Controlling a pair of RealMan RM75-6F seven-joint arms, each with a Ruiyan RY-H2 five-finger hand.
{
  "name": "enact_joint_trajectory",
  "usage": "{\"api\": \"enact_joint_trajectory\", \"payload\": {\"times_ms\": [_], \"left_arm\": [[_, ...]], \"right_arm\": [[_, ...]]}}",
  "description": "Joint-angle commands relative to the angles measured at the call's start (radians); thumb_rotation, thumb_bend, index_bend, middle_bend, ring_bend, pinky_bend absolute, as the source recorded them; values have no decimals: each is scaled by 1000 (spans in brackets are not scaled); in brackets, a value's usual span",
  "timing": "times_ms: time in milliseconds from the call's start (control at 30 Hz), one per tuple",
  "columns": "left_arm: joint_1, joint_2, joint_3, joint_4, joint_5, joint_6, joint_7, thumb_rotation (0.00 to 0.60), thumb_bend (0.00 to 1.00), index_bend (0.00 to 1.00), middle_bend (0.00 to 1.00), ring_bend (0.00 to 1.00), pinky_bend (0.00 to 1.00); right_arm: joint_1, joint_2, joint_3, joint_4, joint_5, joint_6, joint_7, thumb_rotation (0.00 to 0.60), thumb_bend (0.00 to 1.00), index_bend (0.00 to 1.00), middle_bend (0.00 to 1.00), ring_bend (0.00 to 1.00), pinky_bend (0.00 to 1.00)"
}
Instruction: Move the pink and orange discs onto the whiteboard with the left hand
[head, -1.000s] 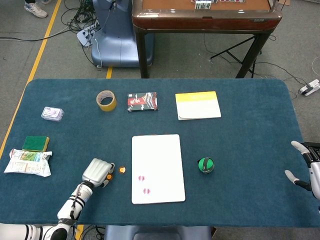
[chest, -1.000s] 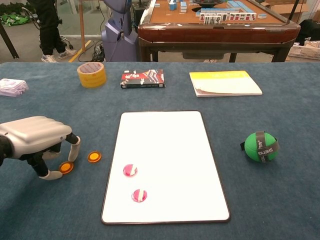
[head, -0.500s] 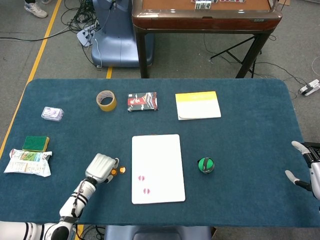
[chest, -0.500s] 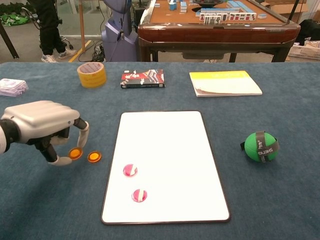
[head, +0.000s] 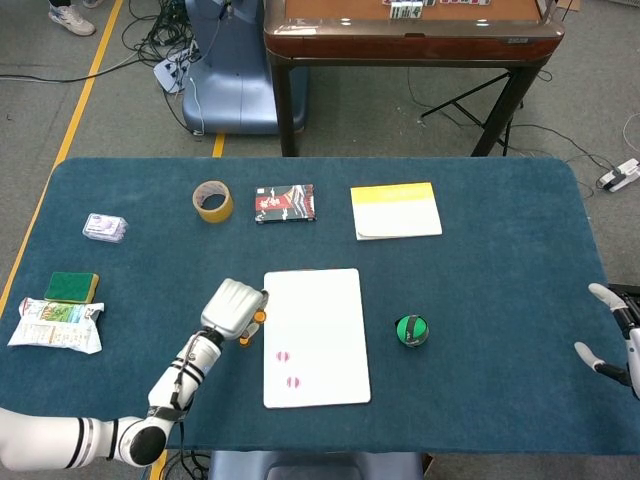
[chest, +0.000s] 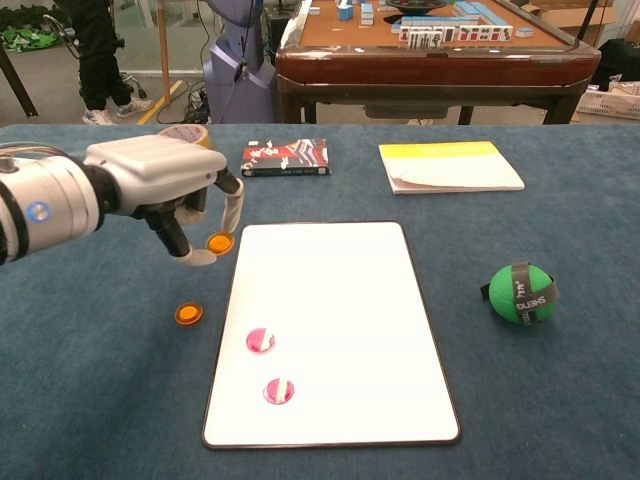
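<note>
Orange disc (chest: 220, 242), flat round, pinched in left hand (chest: 175, 190) beside glossy whiteboard (chest: 330, 330); right hand (head: 615, 335) open.

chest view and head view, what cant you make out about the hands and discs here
- Right hand: cut off by the head view's right edge, absent from the chest view; its visible fingers are open and empty.
- Held orange disc: in the head view, largely hidden by the left hand.
- Pink discs: markings too small.

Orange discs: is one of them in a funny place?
Nothing is spilled or broken. One orange disc lies alone on the blue table, just left of the whiteboard, not on it yet. The left robot hand pinches the other orange disc in the air. Two pink discs lie on the whiteboard.
</note>
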Motion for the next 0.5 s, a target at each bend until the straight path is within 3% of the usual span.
{"api": "enact_joint_trajectory", "payload": {"times_ms": [33, 500], "left_arm": [[-36, -28, -21, 37, -40, -27, 13, 600, 283, 636, 1000, 962, 1000], [-187, -134, -75, 213, -221, -92, 76, 600, 283, 633, 1000, 963, 1000]], "right_arm": [[-3, 2, 1, 5, 2, 4, 13, 600, 133, 203, 257, 272, 397], [-14, 11, 7, 27, 7, 20, 81, 600, 134, 203, 257, 272, 398]]}}
